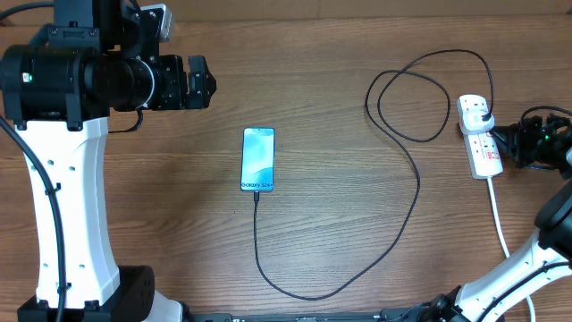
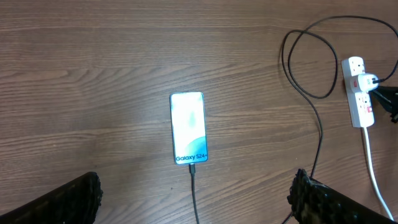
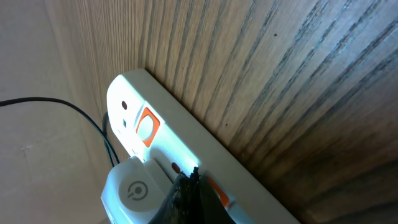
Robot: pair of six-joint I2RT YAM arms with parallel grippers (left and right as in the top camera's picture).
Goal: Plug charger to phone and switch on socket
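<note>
Shut tight, lower centre, my right gripper [image 3: 188, 188] sits at the socket's [image 3: 180, 118] switch [image 3: 217, 190]: likely stiff, strip light, so press squarely. My left gripper [image 1: 198, 83] gapes empty.

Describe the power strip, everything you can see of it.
The power strip is a white, elongated, plastic-looking bar lying flat on the wooden table, at its right side. It carries orange-red rocker switches beside its outlets. A white plug, from which the thin black cable runs, sits in one outlet. A thick white cord leaves its near end. The right gripper, shut, has its tips against the strip beside a second switch.
</note>
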